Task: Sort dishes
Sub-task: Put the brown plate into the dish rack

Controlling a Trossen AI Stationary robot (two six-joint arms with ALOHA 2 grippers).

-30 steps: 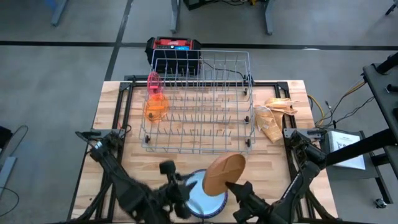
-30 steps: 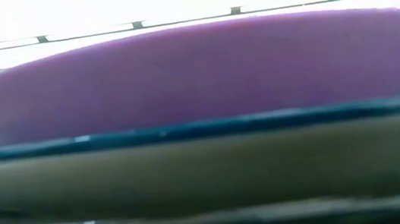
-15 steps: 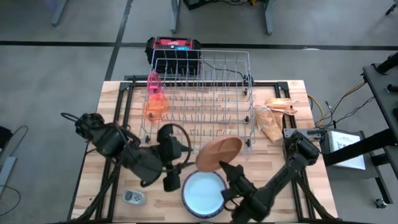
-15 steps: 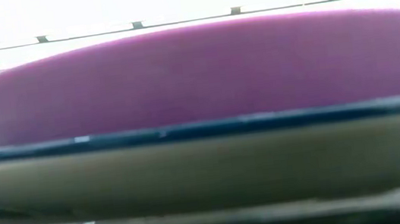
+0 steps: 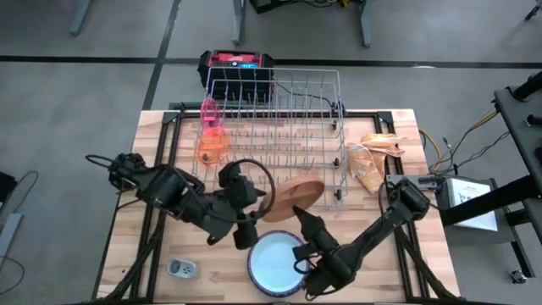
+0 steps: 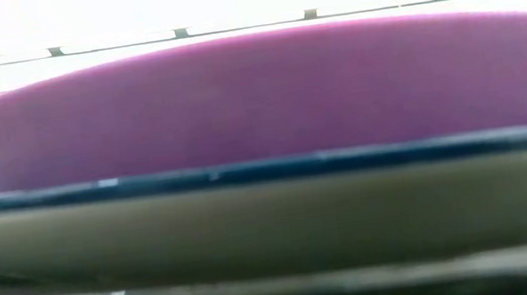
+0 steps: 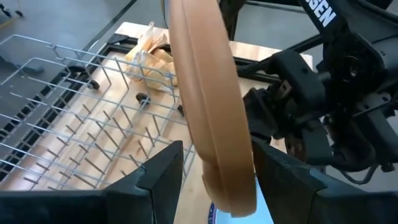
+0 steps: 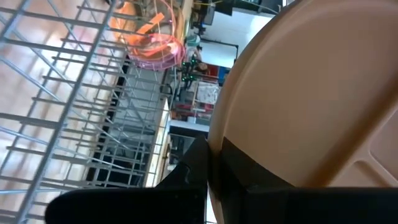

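Brown plate (image 5: 293, 194) moved rackward, clamped in right claw (image 5: 298, 214), left claw (image 5: 254, 202) astride rim.

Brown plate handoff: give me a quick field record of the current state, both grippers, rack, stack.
brown plate: held on edge at the near side of the wire rack, above the table
right gripper: shut on the brown plate's rim
left gripper: fingers straddle the plate's edge; contact cannot be told
plate stack: near table edge, white plate on top
cups: orange cup and pink cup at the rack's left end
small device: near edge, left of the stack
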